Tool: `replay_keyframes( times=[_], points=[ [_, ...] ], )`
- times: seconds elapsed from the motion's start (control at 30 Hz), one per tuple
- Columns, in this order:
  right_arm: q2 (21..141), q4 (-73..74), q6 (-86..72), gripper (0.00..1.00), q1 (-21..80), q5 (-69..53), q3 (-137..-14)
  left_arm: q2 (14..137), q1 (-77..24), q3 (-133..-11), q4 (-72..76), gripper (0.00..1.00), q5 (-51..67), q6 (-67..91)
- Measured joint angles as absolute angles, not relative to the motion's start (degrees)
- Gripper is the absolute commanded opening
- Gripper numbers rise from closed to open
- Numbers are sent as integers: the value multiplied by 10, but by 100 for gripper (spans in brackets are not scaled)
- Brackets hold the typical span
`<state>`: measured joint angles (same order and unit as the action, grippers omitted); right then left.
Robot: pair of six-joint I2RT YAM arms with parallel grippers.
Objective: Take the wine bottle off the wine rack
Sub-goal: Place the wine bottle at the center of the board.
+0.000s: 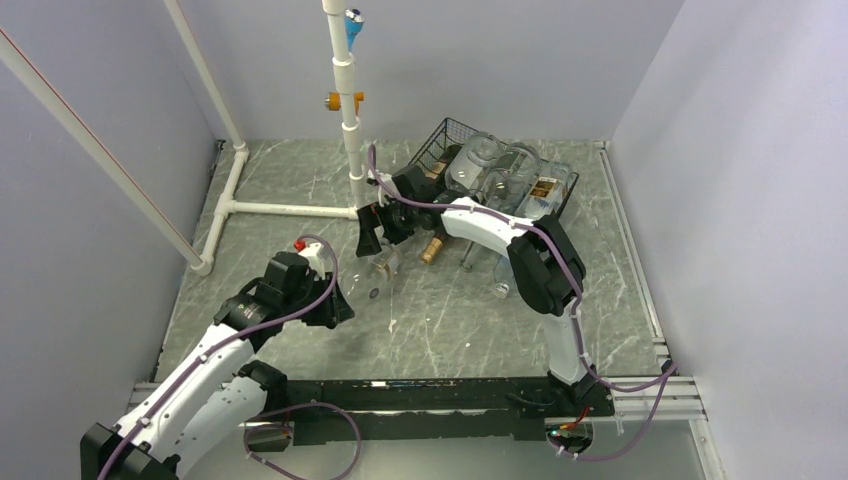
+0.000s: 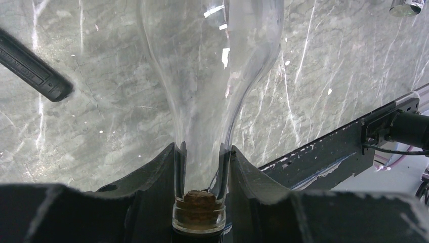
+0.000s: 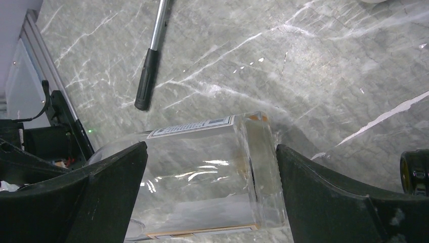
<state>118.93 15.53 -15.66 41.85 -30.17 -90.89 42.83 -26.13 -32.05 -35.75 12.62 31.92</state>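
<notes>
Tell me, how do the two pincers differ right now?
The left pincer is shut on the neck of the wine bottle; the right pincer stands wide open. The left pincer is at the corked end, the right pincer over the labelled base end. Both have black fingers.

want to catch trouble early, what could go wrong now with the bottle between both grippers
1. Only the left gripper grips the wine bottle, by its slim neck; smooth glass could swing or slip.
2. The open right gripper straddles its body; pulling away crookedly could knock it.
</notes>
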Motion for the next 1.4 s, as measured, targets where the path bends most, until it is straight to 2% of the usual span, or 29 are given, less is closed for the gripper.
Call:
replay_keyframes(
  times=[0.6, 1.4],
  points=[
    [1199, 150, -189, 100, 397, -364, -910, 409, -261, -321, -359, 0, 118, 311],
    [1223, 161, -203, 100, 398, -366, -938, 377, -259, -321, -358, 0, 91, 309]
  ],
)
